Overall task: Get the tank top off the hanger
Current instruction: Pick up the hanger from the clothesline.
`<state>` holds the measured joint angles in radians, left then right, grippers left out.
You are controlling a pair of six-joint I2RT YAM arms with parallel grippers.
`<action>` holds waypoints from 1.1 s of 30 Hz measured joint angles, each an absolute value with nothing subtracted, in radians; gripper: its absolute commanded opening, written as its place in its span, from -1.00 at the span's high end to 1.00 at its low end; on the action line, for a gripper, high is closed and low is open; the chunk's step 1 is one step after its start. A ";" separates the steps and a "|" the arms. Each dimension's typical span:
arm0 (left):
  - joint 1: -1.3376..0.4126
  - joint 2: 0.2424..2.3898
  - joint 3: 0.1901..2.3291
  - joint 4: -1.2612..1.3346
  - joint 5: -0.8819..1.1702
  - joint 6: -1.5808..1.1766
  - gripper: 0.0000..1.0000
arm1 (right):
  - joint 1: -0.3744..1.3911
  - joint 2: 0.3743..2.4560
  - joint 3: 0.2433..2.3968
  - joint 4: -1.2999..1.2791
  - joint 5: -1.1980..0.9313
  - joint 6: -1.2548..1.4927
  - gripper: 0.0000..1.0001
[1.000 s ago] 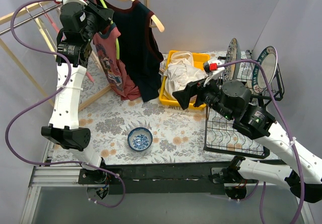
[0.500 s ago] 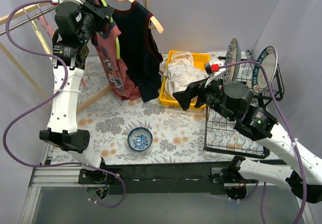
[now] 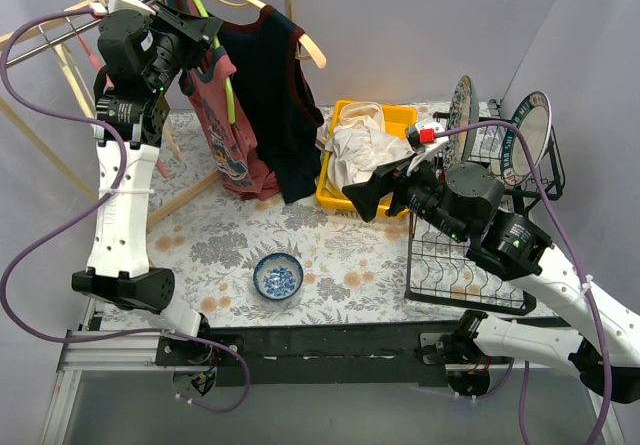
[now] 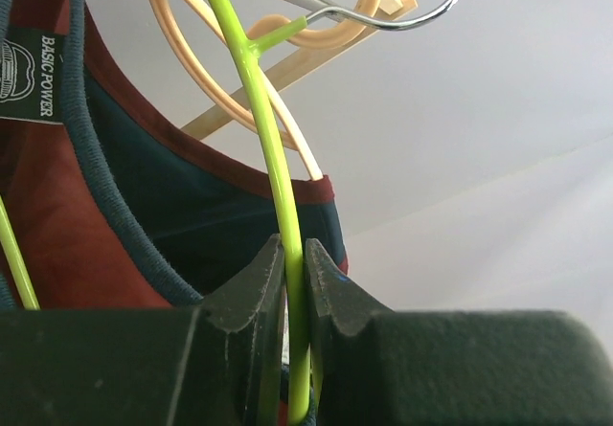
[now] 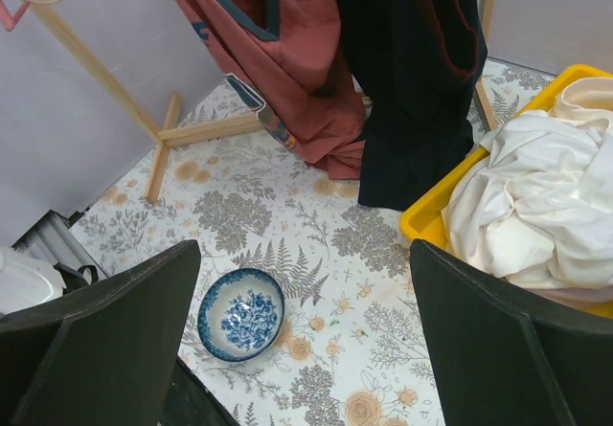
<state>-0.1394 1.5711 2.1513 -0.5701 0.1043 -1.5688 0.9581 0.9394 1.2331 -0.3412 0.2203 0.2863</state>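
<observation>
Left jaws: clamped narrow on the green hanger (image 4: 275,158), high on the wooden rack (image 3: 186,195) | Red tank top (image 3: 225,135): on that hanger, just beside a dark tank top (image 3: 272,95) on a beige hanger (image 3: 312,47) | Right jaws: spread wide, holding nothing, above the floral tabletop (image 5: 316,244), near a blue bowl (image 5: 241,313) and yellow bin (image 3: 402,118)

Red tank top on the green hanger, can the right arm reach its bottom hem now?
Probably yes. The open right gripper faces the red tank top across bare table; its hem hangs uncovered beside the navy tank top, and the blue bowl sits off that path.
</observation>
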 measured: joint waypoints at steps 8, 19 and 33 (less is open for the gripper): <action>-0.133 1.480 2.020 -0.519 0.042 -1.613 1.00 | 0.966 0.928 1.233 -0.342 0.221 0.288 -0.97; -0.130 1.452 1.991 -0.490 0.036 -1.719 1.00 | 0.974 0.942 1.234 -0.342 0.221 0.288 -0.97; -0.128 1.332 1.883 -0.495 0.030 -1.740 1.00 | 0.991 0.943 1.237 -0.341 0.221 0.287 -0.97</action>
<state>-0.1280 1.3323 1.8832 -0.4950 0.0303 -1.7401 0.9905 0.9428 1.2369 -0.3412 0.2211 0.2874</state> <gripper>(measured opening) 0.103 0.984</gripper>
